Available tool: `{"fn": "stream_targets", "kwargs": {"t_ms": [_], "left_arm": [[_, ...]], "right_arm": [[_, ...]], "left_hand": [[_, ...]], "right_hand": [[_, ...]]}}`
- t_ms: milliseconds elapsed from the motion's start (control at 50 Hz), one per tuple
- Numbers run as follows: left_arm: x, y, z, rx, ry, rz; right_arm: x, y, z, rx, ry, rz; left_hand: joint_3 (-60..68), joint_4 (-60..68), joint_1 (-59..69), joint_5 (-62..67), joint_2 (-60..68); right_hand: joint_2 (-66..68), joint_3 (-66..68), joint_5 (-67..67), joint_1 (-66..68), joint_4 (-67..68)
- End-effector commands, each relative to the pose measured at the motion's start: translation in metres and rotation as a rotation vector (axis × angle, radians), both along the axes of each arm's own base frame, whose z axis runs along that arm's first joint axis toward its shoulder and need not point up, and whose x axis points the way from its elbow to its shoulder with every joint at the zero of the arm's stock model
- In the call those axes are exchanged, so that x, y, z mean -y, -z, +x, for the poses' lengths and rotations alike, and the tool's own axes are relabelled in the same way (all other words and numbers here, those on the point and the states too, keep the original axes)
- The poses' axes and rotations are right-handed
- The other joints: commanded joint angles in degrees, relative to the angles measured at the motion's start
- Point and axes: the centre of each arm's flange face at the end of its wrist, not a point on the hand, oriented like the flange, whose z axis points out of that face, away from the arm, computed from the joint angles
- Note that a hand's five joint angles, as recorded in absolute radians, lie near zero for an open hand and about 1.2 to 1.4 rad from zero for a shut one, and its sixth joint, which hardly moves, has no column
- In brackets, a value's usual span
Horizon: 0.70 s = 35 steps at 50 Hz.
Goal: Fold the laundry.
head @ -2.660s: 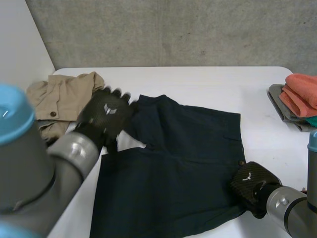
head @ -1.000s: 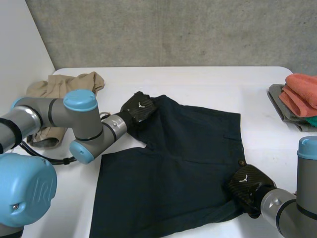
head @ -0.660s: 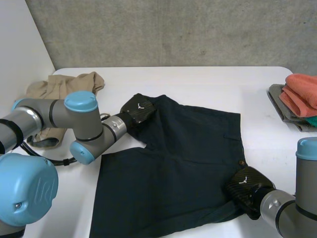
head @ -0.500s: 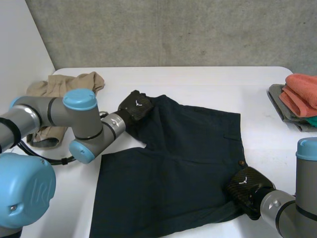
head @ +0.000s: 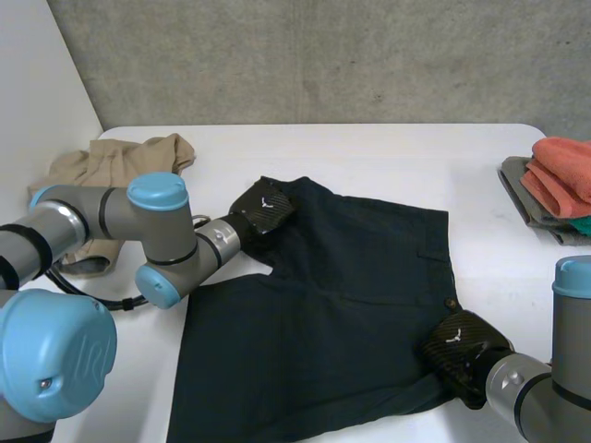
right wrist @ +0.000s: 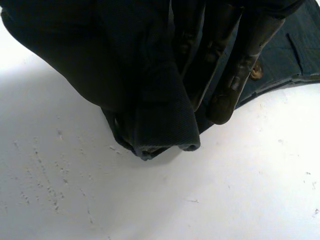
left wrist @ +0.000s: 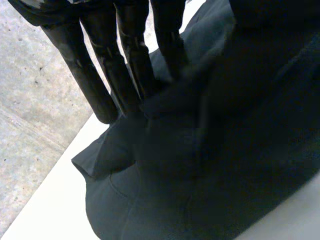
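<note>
Fingers of right hand, left hand each pinch dark shorts corners; white table, concrete wall

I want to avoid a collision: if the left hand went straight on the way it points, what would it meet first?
The dark shorts, bunched right at the left hand fingertips. Beyond that corner, seemingly only white table, though depth is unclear.

The dark navy shorts lie spread nearly flat mid-table, with the waistband toward 3 o'clock and both legs toward 9 o'clock. The far leg's hem at 11 o'clock is bunched up. The waistband corner at 4 o'clock is rolled into a thick fold.
</note>
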Motion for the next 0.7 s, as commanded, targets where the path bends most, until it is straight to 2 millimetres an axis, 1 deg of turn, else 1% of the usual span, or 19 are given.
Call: {"fn": "stream_targets", "kwargs": {"t_ms": [20, 60, 140, 280, 360, 440, 580, 700], "left_arm": [[0.005, -0.015, 0.003, 0.002, -0.053, -0.023], [0.005, -0.028, 0.006, 0.003, -0.093, -0.043], [0.0, -0.038, 0.011, 0.004, -0.125, -0.056], [-0.015, -0.046, 0.021, 0.018, -0.14, -0.04], [-0.025, -0.044, 0.03, 0.044, -0.173, -0.01], [-0.034, -0.041, 0.043, 0.079, -0.247, 0.018], [-0.038, -0.034, 0.055, 0.12, -0.338, 0.041], [-0.035, -0.029, 0.066, 0.143, -0.409, 0.051]], "right_arm": [[0.004, 0.0, -0.002, 0.001, 0.013, -0.003], [0.003, 0.0, -0.002, 0.0, 0.013, 0.0], [0.003, 0.0, -0.002, 0.0, 0.013, 0.001], [0.002, 0.0, -0.003, -0.001, 0.013, 0.003], [0.002, 0.0, -0.003, -0.001, 0.013, 0.003], [0.002, 0.0, -0.003, -0.001, 0.013, 0.003], [0.001, 0.001, -0.003, -0.002, 0.013, 0.007], [0.0, 0.002, -0.003, -0.003, 0.013, 0.01]], "left_hand": [[35.3, 35.12, 33.28, 35.53, 35.17], [35.3, 35.12, 33.28, 35.53, 35.17], [35.3, 35.12, 33.28, 35.53, 35.17], [35.3, 35.12, 33.28, 35.53, 35.17], [35.3, 35.12, 33.28, 35.53, 35.17], [35.3, 35.12, 33.28, 35.53, 35.17], [35.3, 35.12, 33.28, 35.53, 35.17], [35.3, 35.12, 33.28, 35.53, 35.17]], "right_hand": [[12.44, 11.46, 14.24, 22.59, 11.71], [12.44, 11.46, 14.24, 22.59, 11.71], [12.44, 11.46, 14.24, 22.59, 11.71], [12.44, 11.46, 14.24, 22.59, 11.71], [12.44, 11.46, 14.24, 22.59, 11.71], [12.44, 11.46, 14.24, 22.59, 11.71], [12.44, 11.46, 14.24, 22.59, 11.71], [12.44, 11.46, 14.24, 22.59, 11.71]]}}
